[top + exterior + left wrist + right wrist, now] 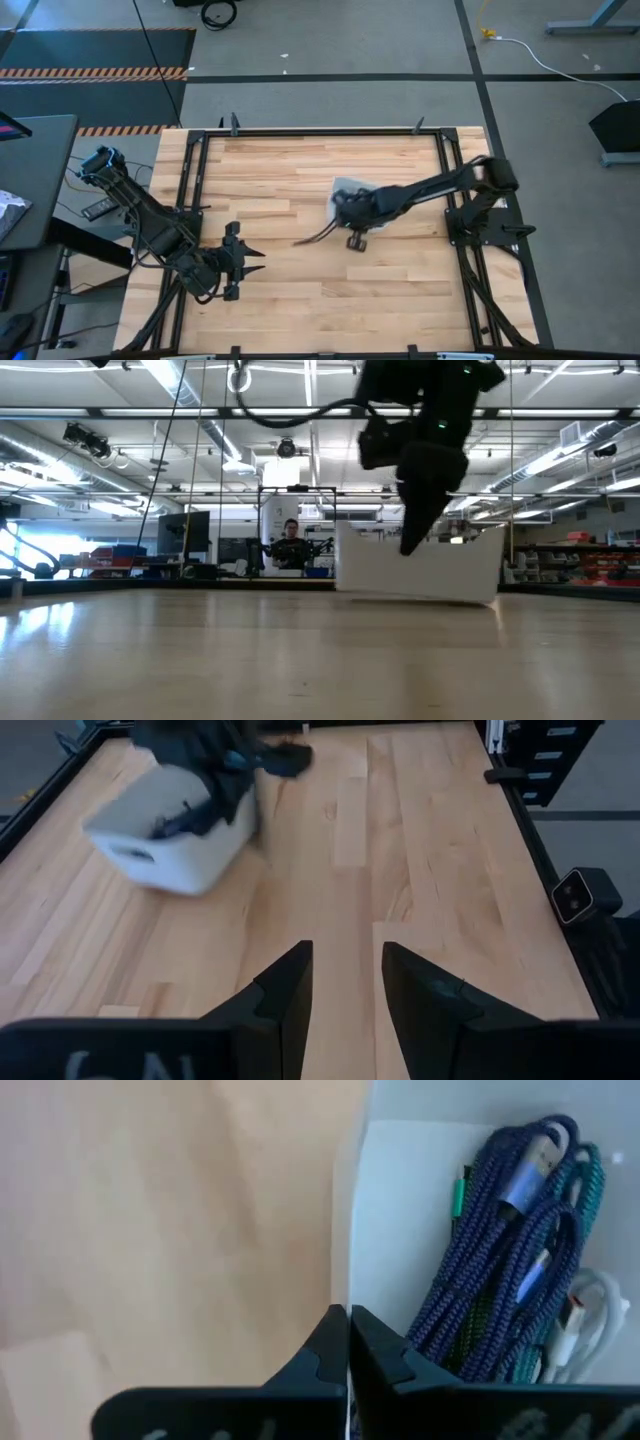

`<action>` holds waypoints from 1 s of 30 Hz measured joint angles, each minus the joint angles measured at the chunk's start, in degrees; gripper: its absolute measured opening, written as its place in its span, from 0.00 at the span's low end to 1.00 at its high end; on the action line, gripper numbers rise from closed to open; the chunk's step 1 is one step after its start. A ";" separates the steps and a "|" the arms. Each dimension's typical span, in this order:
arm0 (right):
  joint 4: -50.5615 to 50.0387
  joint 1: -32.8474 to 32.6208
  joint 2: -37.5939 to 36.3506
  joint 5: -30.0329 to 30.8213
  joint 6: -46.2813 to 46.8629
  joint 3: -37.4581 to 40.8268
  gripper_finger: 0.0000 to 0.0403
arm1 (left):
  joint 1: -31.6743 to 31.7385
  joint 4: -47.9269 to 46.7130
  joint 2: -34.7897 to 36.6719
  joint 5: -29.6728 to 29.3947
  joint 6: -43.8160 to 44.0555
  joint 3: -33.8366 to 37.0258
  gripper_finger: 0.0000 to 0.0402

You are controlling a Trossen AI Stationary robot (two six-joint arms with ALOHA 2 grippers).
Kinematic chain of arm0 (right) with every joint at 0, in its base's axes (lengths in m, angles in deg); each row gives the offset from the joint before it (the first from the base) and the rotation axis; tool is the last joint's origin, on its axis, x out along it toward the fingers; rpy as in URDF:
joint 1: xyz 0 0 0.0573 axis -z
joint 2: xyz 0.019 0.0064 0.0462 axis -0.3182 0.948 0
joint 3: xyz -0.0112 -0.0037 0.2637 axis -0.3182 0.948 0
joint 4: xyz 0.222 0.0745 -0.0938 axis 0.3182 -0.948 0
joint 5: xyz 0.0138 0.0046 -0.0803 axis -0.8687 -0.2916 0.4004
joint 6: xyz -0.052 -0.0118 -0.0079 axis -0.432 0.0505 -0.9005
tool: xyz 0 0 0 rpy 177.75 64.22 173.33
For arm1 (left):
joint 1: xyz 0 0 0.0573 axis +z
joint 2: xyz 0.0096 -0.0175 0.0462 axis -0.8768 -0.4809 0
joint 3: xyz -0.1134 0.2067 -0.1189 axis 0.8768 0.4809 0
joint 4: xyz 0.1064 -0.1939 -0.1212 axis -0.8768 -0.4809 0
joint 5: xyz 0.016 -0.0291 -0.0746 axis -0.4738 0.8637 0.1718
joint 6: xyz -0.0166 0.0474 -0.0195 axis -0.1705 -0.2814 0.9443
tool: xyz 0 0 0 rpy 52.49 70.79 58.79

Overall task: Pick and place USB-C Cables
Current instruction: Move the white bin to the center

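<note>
From above, your right claw (352, 216) hung over the white tray's (350, 186) near edge, mid-tabletop (300, 170); the left claw (243, 262) waited near the front-left. At table height, the right arm's fingers pointed into the tray. Your left wrist view showed its fingers parted, empty. Your right wrist view showed fingers pinched shut, gripping the tray's rim, beside the USB-C Cables (510, 1250) heaped in the tray. Next, I'd judge: open, then reach into them.

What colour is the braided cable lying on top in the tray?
Dark purple-blue, braided cable, atop the others in the white tray; it shows best in the right wrist view.
</note>
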State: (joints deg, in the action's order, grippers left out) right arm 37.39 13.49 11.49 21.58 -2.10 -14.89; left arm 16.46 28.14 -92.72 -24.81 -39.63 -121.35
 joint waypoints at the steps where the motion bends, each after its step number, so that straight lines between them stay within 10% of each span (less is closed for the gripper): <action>1: -1.17 -1.00 2.54 0.06 -0.52 -2.83 0.00 | 0.00 0.04 0.00 -0.01 0.00 0.00 0.32; 13: -18.53 -5.79 27.35 4.18 -7.37 -38.77 0.00 | -1.28 0.08 0.00 0.00 1.26 0.00 0.32; 30: -21.10 -5.75 28.69 2.93 -7.69 -40.71 0.00 | -3.67 0.08 0.00 -1.49 1.51 0.00 0.32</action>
State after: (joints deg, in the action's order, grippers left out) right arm 16.29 7.75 40.19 24.51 -9.79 -55.60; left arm 12.79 28.22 -92.72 -26.30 -38.12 -121.35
